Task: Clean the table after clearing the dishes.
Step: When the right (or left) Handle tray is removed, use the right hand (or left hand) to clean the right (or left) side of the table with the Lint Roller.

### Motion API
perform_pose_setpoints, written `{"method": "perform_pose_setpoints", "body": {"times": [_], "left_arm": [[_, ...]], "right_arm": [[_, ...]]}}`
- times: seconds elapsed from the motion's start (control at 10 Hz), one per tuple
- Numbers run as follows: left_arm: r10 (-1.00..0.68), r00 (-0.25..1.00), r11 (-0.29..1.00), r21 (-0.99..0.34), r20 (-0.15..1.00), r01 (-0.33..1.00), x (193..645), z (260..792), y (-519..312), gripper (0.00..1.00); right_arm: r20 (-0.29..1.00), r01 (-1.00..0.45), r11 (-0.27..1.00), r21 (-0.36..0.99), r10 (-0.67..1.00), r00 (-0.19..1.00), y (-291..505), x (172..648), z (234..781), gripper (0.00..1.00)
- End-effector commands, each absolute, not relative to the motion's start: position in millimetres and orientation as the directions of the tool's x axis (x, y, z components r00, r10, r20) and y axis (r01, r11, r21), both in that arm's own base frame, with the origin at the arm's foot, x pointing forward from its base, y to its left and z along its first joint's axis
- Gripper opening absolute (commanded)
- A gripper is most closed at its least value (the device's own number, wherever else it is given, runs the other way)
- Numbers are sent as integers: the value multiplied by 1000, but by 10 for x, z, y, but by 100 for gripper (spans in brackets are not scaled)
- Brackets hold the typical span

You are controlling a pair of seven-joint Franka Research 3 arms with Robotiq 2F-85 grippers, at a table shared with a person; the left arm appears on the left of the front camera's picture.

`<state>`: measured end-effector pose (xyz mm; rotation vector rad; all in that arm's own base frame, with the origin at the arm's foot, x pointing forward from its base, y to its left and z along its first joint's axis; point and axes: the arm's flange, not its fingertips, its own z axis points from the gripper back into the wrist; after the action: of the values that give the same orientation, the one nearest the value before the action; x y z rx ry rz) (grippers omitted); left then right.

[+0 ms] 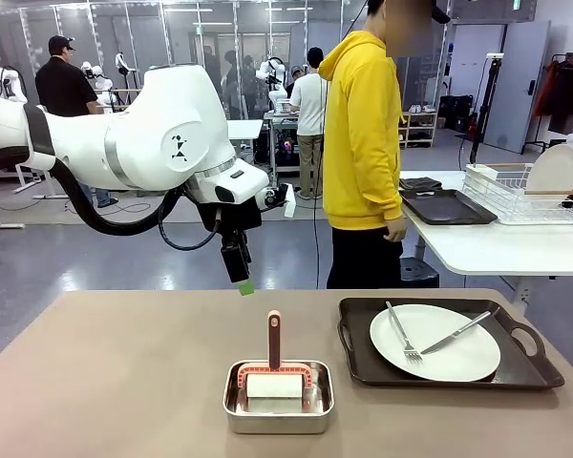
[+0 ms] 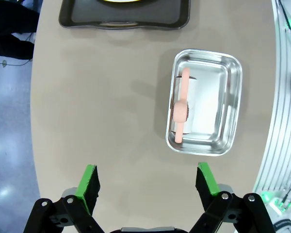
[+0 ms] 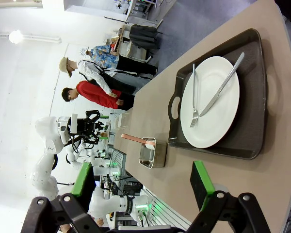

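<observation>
Two containers face you on the counter (image 1: pixel 115 382). A steel pan (image 1: pixel 278 412) sits at the middle, close to your near edge. It holds a pink-handled scrubber (image 1: pixel 274 336) with a white block, its handle sticking up. Right of it, a dark tray (image 1: pixel 355 363) with handles carries one white plate (image 1: pixel 463 361), with a fork (image 1: pixel 402 336) and a knife (image 1: pixel 456 332) lying on it in a V.

The tray's far rim lies just beside the counter's far edge, and its right handle is near the right edge. Open counter stretches left of the pan.

Your left tool (image 2: pixel 148 177) hangs above that stretch, spread wide and gripping nothing. Your right tool (image 3: pixel 141 177) is equally wide and empty, looking along the counter toward the tray.

A person (image 1: pixel 363 143) stands past the far edge, beside a white table (image 1: pixel 497 250) with a wire rack (image 1: pixel 516 191).
</observation>
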<state>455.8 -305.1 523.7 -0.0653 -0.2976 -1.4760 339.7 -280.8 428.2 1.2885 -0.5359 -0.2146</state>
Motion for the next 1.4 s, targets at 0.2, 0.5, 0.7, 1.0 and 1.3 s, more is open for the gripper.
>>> {"method": "perform_pose_setpoints", "body": {"times": [0.2, 0.5, 0.7, 1.0, 1.3], "left_arm": [[-821, 277, 235, -146, 499, 961, 4567, 5599, -2371, 100], [-604, 540, 295, -464, 587, 835, 4443, 5733, -1139, 100], [-419, 670, 358, -567, 613, 742, 4281, 5655, -154, 100], [-83, 836, 427, -738, 543, 522, 4071, 5176, 1401, 100], [150, 896, 445, -838, 417, 316, 3867, 4681, 2597, 100]], "right_arm": [[263, -150, 276, 949, -440, 859, -2808, 3371, 4314, 100], [263, -150, 276, 949, -440, 859, -2808, 3371, 4314, 100], [263, -150, 276, 949, -440, 859, -2808, 3371, 4314, 100], [263, -150, 276, 949, -440, 859, -2808, 3371, 4314, 100], [263, -150, 276, 949, -440, 859, -2808, 3371, 4314, 100]]}}
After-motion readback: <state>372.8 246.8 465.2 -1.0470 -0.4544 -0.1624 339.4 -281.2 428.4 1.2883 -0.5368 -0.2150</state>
